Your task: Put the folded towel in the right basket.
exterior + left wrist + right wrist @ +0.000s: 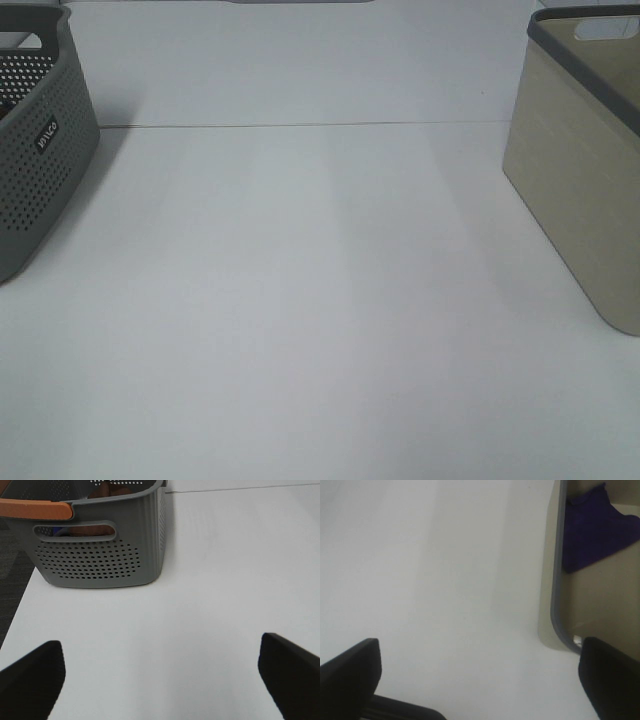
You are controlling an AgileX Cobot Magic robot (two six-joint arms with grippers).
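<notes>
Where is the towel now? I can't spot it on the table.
The purple towel shows only in the right wrist view, lying inside the beige basket on the table's right side, against its wall.

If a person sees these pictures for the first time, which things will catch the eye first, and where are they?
The wide white table lies bare between two baskets: a grey perforated basket at the left edge and a beige basket at the right edge. In the right wrist view, a dark purple towel lies inside the beige basket. Both tools, left and right, hang open and hold nothing.
</notes>
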